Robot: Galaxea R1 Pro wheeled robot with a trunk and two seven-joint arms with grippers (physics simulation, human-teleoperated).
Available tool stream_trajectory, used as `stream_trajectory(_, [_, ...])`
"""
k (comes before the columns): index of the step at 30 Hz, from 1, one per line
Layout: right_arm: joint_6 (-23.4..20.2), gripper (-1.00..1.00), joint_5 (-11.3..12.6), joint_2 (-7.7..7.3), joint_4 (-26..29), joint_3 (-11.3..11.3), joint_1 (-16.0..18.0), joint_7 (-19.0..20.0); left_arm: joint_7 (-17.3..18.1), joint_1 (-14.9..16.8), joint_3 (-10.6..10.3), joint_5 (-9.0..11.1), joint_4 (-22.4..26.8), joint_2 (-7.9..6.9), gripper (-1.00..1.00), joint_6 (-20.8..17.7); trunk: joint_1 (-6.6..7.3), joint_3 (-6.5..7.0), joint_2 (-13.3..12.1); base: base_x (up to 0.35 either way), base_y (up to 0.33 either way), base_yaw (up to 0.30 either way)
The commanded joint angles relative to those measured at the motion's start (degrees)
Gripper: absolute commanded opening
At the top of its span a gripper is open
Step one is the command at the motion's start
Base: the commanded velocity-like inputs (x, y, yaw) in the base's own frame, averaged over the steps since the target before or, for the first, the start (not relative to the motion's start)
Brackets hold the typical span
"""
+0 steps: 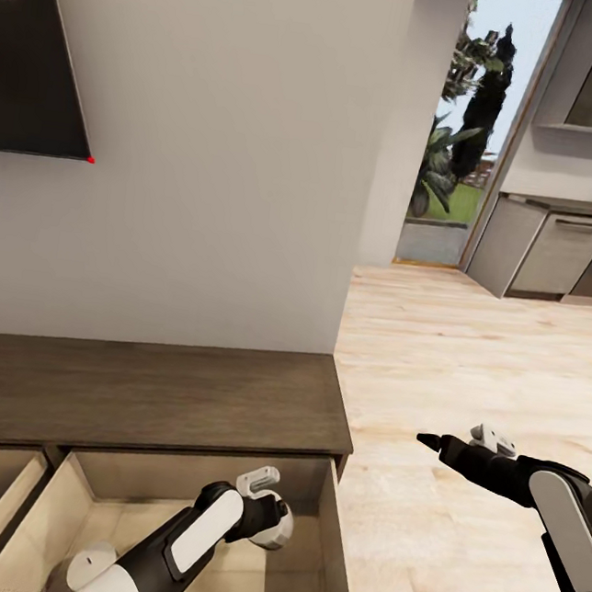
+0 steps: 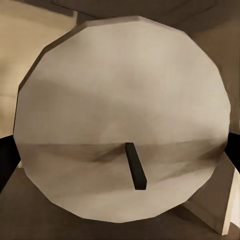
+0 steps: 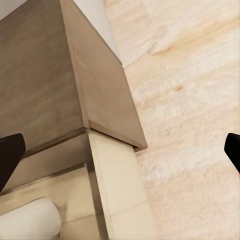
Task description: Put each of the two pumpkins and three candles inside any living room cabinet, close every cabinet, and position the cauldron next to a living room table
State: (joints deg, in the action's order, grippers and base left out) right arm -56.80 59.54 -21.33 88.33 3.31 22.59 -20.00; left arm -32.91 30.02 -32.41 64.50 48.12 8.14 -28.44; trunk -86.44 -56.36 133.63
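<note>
Candle at the open drawer

Left gripper (image 1: 259, 484) reaches into the cabinet's (image 1: 136, 392) open drawer (image 1: 329, 513); its wrist view looks closely onto a candle (image 2: 122, 120), grip impossible to tell. Another candle (image 1: 82, 566) lies nearer. Right gripper (image 1: 428, 439) hovers over the floor (image 1: 472, 373), fingers spread wide.

A dark wall screen (image 1: 35, 42) hung at far left on the pale wall (image 1: 229, 158). Light wood flooring (image 1: 474, 355) ran right toward grey kitchen units (image 1: 547, 253) and what looked like a glazed doorway (image 1: 470, 123) onto greenery.
</note>
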Motion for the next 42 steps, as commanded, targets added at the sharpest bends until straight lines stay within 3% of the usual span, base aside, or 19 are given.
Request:
stream_trajectory(1, [-0.15,1.00,0.61,0.01,0.06,-0.01,0.03,-0.56,-1.82,0.08,-0.11,0.55,0.43,0.00,-1.00,0.06,-0.21,-0.24,0.44,0.000,0.000,0.000])
stream_trajectory(5, [-0.15,1.00,0.58,0.05,0.08,-0.10,0.07,-0.56,-10.01,0.12,-0.04,0.65,3.68,0.15,-1.00,0.06,-1.09,-0.96,2.05,0.000,0.000,0.000])
stream_trajectory(9, [-0.15,1.00,0.58,0.04,0.09,-0.07,0.04,-0.56,-12.56,0.13,-0.10,0.70,5.00,0.19,-1.00,0.06,-1.09,-0.96,2.05,0.000,0.000,0.000])
stream_trajectory(20, [-0.24,1.00,0.61,-0.03,0.09,0.03,0.04,-0.55,-13.67,0.13,-0.56,1.01,6.05,0.80,-1.00,0.07,-1.09,-0.96,2.05,0.000,0.000,0.000])
stream_trajectory(38, [-0.15,1.00,0.58,-0.26,0.43,-0.01,0.00,1.77,-14.02,0.13,-0.72,0.90,6.10,1.45,-1.00,0.66,-5.05,-4.19,9.26,0.000,0.000,0.000])
stream_trajectory(42, [-0.15,1.00,0.58,-0.41,0.39,0.02,0.01,1.99,-14.02,0.13,-0.72,0.95,6.04,1.40,-1.00,0.67,-5.31,-5.04,9.65,0.000,0.000,0.000])
